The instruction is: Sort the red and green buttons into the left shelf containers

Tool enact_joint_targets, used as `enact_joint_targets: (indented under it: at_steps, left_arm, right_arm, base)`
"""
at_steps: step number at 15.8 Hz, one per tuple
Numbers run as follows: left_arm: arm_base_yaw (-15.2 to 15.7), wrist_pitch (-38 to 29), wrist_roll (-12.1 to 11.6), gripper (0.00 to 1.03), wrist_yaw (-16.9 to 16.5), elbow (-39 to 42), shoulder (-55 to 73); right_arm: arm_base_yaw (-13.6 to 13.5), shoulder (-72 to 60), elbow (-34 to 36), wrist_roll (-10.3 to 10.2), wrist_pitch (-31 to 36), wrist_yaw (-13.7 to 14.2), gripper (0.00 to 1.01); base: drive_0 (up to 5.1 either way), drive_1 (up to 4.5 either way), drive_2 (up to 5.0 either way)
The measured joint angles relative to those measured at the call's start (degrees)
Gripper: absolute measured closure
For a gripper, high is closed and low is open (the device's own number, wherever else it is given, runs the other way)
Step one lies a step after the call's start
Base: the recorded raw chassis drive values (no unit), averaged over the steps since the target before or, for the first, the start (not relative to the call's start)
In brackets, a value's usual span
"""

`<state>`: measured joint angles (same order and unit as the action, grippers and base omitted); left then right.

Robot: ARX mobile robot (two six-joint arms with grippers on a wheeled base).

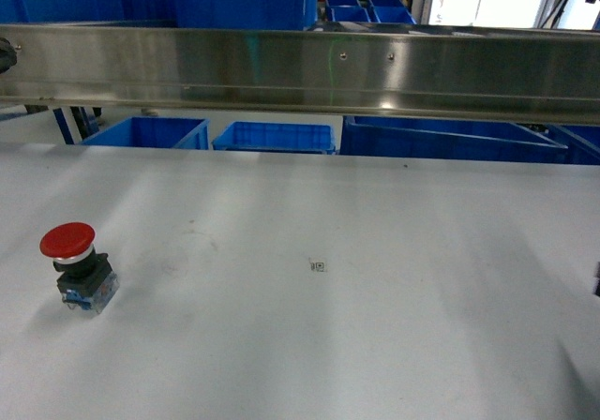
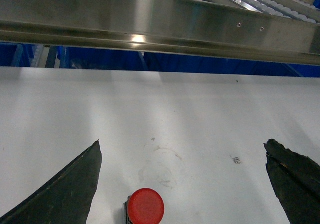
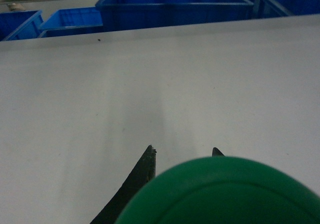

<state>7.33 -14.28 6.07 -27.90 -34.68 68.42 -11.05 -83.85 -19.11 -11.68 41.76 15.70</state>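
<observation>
Standing upright on the white worktop (image 1: 375, 345), the red button (image 1: 77, 268) shows its round red mushroom cap, black collar and bluish clear block base in the head view, well to the left of a small square mark (image 1: 318, 266) printed on the surface. Only a bit of each hand appears in that view, at the left and right edges.

From the left wrist camera, the left hand (image 2: 185, 184) is spread wide, its two dark fingers (image 2: 65, 194) at the lower corners of the picture. The red button (image 2: 146, 206) sits between them, nearer the left finger, touching neither, with its cap at the bottom edge of the view. A faint ring-shaped smudge (image 2: 162, 166) lies on the worktop just beyond the button, and the square mark (image 2: 237, 159) lies farther right.

From the right wrist camera, a large round green cap, the green button (image 3: 225, 194), fills the lower part of the picture. The right hand (image 3: 182, 154) is closed around it, with one dark fingertip (image 3: 147, 161) showing at the cap's left edge and another tip just visible at its top. The button is held above bare worktop.

Beyond the far edge of the worktop runs a steel rail (image 1: 300, 68), and behind and below it stand blue plastic crates (image 1: 274, 137).
</observation>
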Motion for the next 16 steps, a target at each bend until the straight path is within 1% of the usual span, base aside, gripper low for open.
enact_joint_targets:
  at_steps: [1, 2, 3, 4, 6, 7, 9, 10, 12, 13, 14, 16]
  left_arm:
    - [0.0, 0.0, 0.0, 0.05, 0.0, 0.0, 0.0]
    - [0.0, 0.0, 0.0, 0.05, 0.0, 0.0, 0.0]
    - [0.0, 0.0, 0.0, 0.05, 0.0, 0.0, 0.0]
    - [0.0, 0.0, 0.0, 0.05, 0.0, 0.0, 0.0]
    - [-0.4, 1.4, -0.1, 0.05, 0.3, -0.3, 0.3]
    - [-1.1, 1.2, -0.8, 0.05, 1.6, -0.4, 2.1]
    - [-3.1, 0.2, -4.2, 0.05, 5.6, -0.6, 8.3]
    - [-3.1, -0.5, -5.1, 0.05, 6.8, -1.1, 11.6]
    - [-3.2, -3.5, -6.8, 0.05, 8.2, -2.6, 16.7]
    - [-3.2, -3.9, -7.7, 0.05, 8.5, -3.7, 19.6]
    - [-3.5, -5.1, -8.2, 0.05, 8.5, -3.9, 22.0]
    - [-4.2, -4.3, -8.5, 0.05, 8.5, -4.1, 24.3]
  right_arm:
    - [-1.2, 9.0, 3.5, 2.6, -3.3, 0.5, 0.75]
    - [-2.2, 15.2, 5.6, 4.3, -6.6, 0.3, 0.75]
    - [-3.4, 20.1, 6.3, 6.0, -8.5, 0.8, 0.75]
    - [-4.3, 21.8, 6.1, 7.0, -8.1, 1.2, 0.75]
    - [-4.3, 21.2, 5.9, 7.5, -8.8, 1.3, 0.75]
    - [-4.3, 21.2, 5.9, 7.7, -8.6, 1.4, 0.75]
    - [-4.3, 21.2, 5.9, 7.7, -8.6, 1.4, 0.75]
    - [-4.3, 21.2, 5.9, 7.7, -8.7, 1.4, 0.75]
    - [-4.3, 21.2, 5.9, 7.8, -8.6, 1.4, 0.75]
    - [-4.3, 21.2, 5.9, 7.8, -8.6, 1.4, 0.75]
    - [-4.3, 21.2, 5.9, 7.8, -8.7, 1.4, 0.75]
    - [-4.3, 21.2, 5.9, 7.9, -8.7, 1.4, 0.75]
  base:
    - [0.0, 0.0, 0.0]
    - [0.0, 0.0, 0.0]
    - [0.0, 0.0, 0.0]
    - [0.0, 0.0, 0.0]
    - [0.0, 0.0, 0.0]
    - [0.0, 0.0, 0.0]
    - [0.0, 0.0, 0.0]
    - [0.0, 0.0, 0.0]
    - [0.0, 0.0, 0.0]
    - [0.0, 0.0, 0.0]
    - [0.0, 0.0, 0.0]
    - [0.0, 0.0, 0.0]
